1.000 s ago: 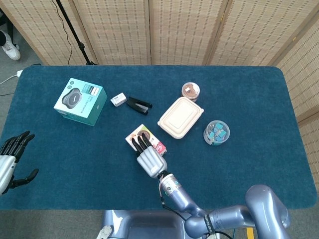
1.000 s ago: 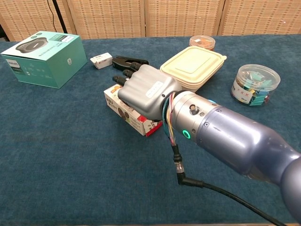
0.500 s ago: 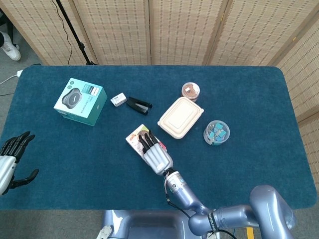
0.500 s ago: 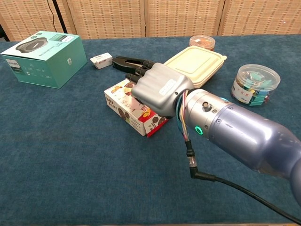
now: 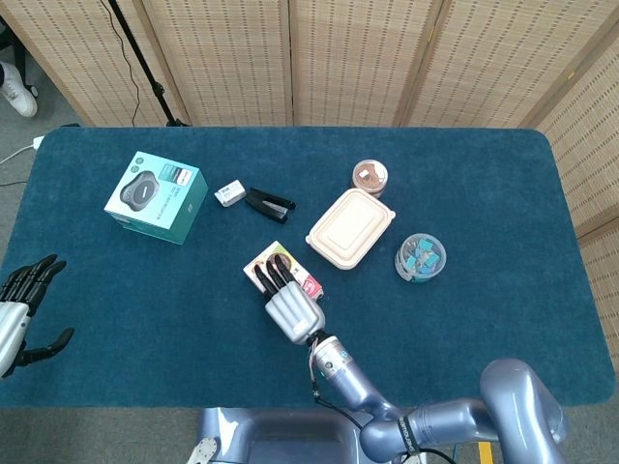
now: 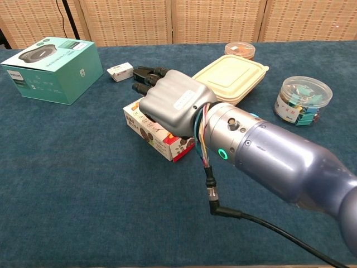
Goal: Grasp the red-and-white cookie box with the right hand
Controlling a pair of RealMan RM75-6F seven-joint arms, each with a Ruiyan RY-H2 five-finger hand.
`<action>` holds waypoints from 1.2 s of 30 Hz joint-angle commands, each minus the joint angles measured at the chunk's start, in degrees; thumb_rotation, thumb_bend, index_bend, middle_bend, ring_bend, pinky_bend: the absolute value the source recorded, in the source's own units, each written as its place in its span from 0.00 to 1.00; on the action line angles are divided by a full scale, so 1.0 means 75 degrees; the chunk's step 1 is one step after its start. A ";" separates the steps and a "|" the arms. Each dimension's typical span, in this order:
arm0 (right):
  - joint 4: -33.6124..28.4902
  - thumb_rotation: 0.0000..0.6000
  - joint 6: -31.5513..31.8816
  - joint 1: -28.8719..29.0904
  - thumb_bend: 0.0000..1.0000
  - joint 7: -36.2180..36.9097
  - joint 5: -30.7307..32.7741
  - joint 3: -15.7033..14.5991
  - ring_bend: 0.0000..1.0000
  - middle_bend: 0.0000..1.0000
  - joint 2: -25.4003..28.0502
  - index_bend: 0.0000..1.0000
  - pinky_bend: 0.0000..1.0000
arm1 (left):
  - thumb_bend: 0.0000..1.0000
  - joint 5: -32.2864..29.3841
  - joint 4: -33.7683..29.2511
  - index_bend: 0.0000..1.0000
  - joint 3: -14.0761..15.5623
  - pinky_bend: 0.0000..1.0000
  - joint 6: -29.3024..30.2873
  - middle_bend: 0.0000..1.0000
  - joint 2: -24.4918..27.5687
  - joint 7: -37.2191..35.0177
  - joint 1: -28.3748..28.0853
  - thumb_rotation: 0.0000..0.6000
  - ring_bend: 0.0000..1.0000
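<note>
The red-and-white cookie box (image 5: 309,283) lies flat near the middle of the blue table; its front side shows cookie pictures (image 6: 151,134). My right hand (image 5: 291,310) is stretched over the top of the box, and its dark fingertips (image 6: 146,80) end short of the far edge. The fingers lie extended and apart, not wrapped around the box. I cannot tell whether the palm touches the box top. My left hand (image 5: 21,309) hangs above the table's left end with its fingers spread and nothing in it.
A beige lidded food container (image 5: 350,228) sits just right of the box. Behind it lie a black stapler (image 5: 269,202) and a small white box (image 5: 229,192). A teal carton (image 5: 156,196) is at far left, a jar of clips (image 5: 420,257) at right, and a small round tub (image 5: 369,177) further back.
My right hand swung right half a second ago, uncovering much of the box, and has now come back left over it. The box and my left hand have not moved.
</note>
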 commanded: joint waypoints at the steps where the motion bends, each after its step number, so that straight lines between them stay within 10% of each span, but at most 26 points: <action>1: 0.0077 1.00 -0.0014 0.0018 1.00 -0.0068 0.0075 0.0010 0.00 0.00 -0.0056 0.35 0.00 | 0.30 0.0017 0.0008 0.00 0.0007 0.00 0.0009 0.00 0.0001 -0.0008 0.0006 1.00 0.00; 36: 0.0027 1.00 0.0099 -0.0268 1.00 0.0052 -0.0166 -0.0254 0.00 0.00 0.0252 0.37 0.00 | 0.30 -0.0018 0.0004 0.00 0.0001 0.00 -0.0008 0.00 -0.0003 0.0015 0.0001 1.00 0.00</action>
